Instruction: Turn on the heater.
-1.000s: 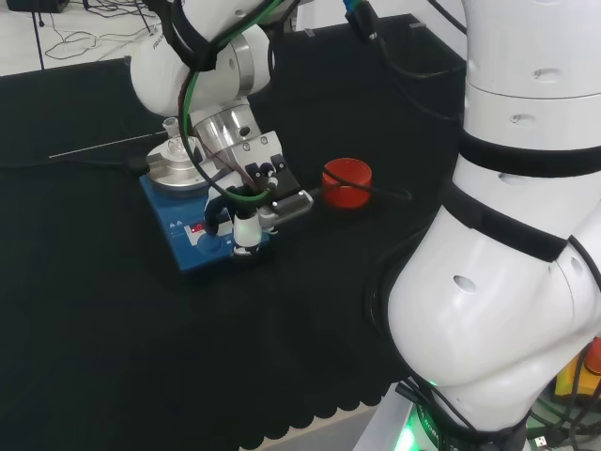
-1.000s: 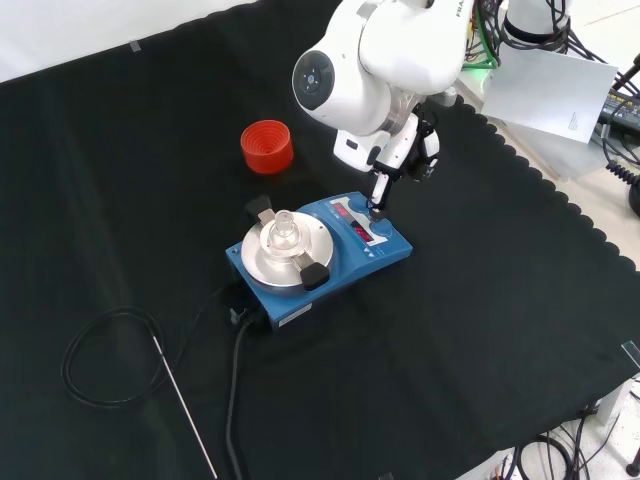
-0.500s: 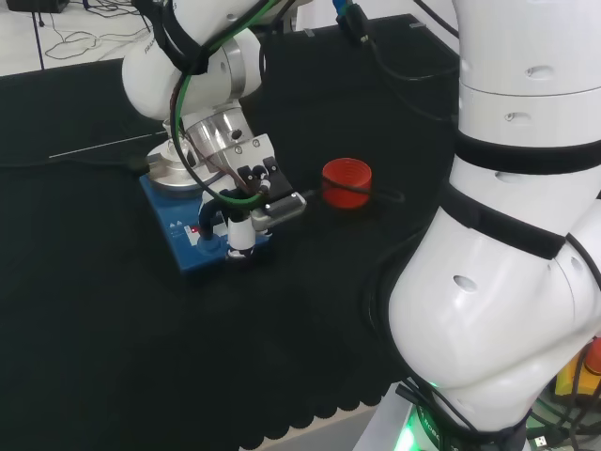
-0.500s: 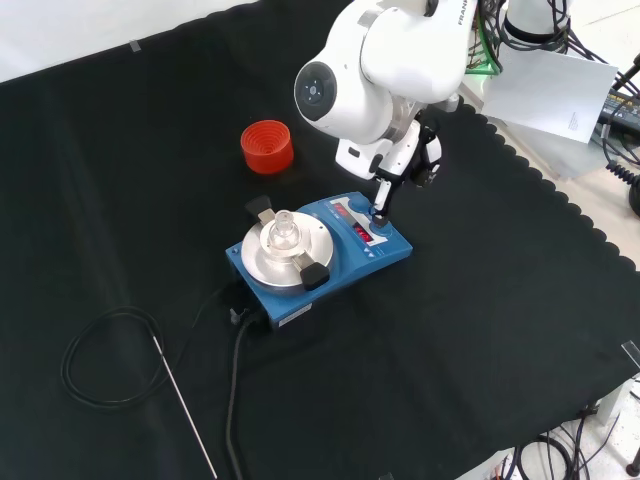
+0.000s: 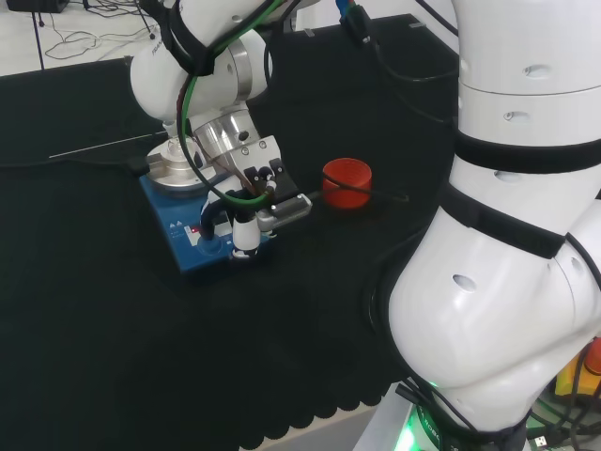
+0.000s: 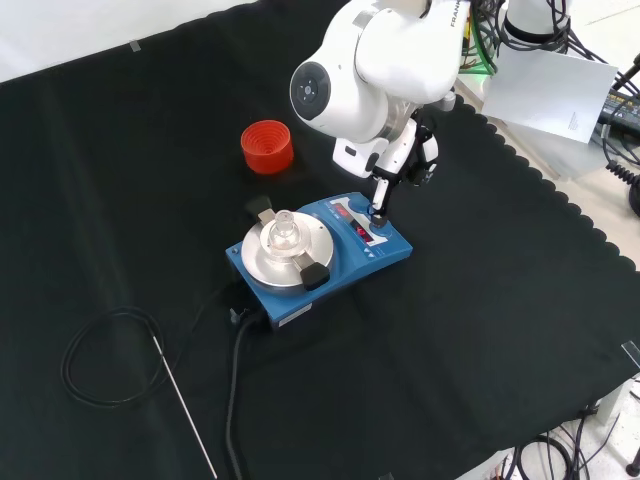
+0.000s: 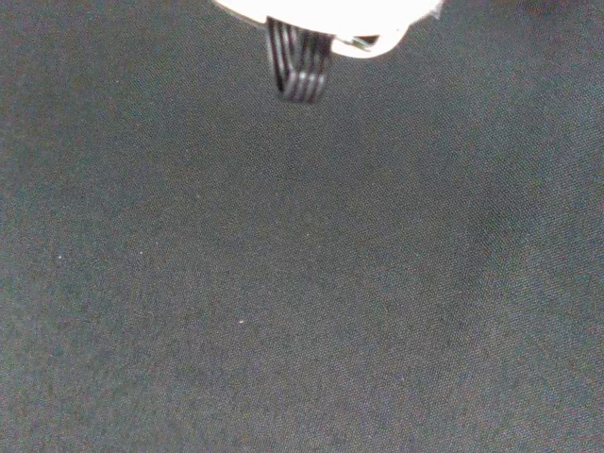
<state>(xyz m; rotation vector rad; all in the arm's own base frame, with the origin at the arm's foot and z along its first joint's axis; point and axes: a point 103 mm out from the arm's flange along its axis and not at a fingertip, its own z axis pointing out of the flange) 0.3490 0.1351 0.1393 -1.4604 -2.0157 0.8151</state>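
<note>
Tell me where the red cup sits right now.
In the front view the red cup stands on the black cloth, up and left of the blue heater; in the head view it is to the heater's right.

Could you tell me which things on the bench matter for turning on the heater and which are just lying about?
Part of the job:
- blue heater, its red display lit
- hand, one finger down on the heater's control panel

Lying about:
- red ribbed cup
- thin metal probe with its coiled cable
- small glass vessel on the heater's plate
</note>
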